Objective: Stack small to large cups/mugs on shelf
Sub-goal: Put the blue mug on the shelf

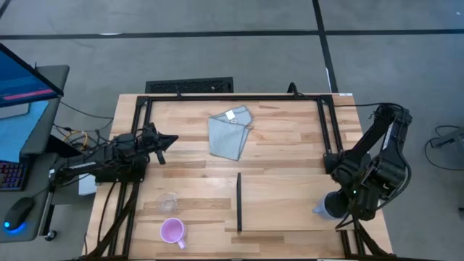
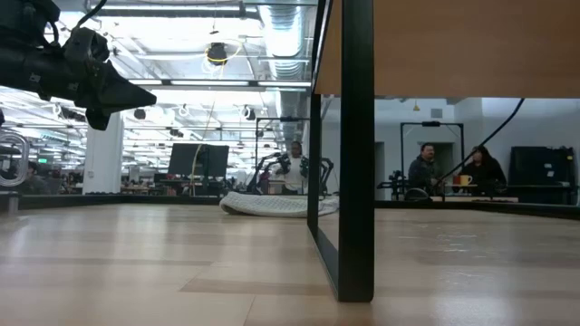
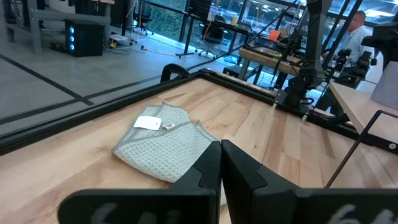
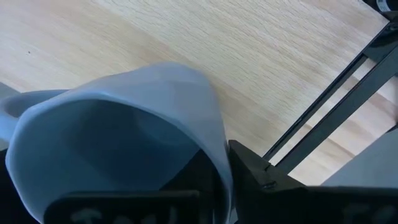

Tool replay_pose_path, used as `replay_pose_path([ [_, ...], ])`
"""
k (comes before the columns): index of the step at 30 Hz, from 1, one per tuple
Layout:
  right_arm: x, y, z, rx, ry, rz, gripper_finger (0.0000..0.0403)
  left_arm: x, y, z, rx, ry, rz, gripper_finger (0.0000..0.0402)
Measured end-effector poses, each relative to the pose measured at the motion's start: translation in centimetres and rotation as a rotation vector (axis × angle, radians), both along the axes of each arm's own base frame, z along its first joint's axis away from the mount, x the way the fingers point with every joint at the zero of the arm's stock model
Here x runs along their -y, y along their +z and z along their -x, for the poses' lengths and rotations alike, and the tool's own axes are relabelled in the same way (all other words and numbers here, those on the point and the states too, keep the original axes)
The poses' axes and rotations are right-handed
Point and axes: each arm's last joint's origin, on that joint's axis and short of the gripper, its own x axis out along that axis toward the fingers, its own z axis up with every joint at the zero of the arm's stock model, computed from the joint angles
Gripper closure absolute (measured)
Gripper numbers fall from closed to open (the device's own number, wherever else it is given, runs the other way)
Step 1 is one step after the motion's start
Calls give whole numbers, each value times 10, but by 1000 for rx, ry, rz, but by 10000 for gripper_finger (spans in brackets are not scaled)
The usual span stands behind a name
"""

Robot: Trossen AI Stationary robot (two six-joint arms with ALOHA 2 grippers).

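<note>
The grey-blue mug (image 1: 324, 209) is at the right end of the light-wood shelf (image 1: 290, 196), in my right gripper (image 1: 332, 206), which is opening. The mug fills the lower left of the right wrist view (image 4: 112, 137). The pink-purple mug (image 1: 172, 232) and the clear cup (image 1: 168, 201) stand on the tabletop, left of the shelf's black divider strip (image 1: 239, 203). My left gripper (image 1: 165, 139) is shut and empty above the table's left part, pointing at the light-blue cloth (image 3: 168, 146). My right gripper is opening around the grey-blue mug's wall at the rim (image 4: 219, 149), one finger (image 4: 208, 177) inside the mug and the other finger (image 4: 258, 177) outside. The mug's opening faces the wrist camera. Whether its base rests on the shelf does not show.
The folded light-blue cloth (image 1: 230, 133) lies at the table's far middle. The black frame (image 1: 232, 96) runs along the table's far edge and down both sides. People sit in the room behind the table (image 2: 426, 167).
</note>
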Motion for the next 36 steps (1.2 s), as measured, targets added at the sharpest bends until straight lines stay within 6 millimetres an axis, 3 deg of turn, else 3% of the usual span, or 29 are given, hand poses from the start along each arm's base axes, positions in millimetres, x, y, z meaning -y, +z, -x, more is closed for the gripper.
replay_pose_path([
  [20,0,0,0,-14,-29,-8,342,0,0,0,1,13,-1,401],
  [36,-3,1,-1,5,-13,-46,199,0,0,0,0,15,-2,401],
])
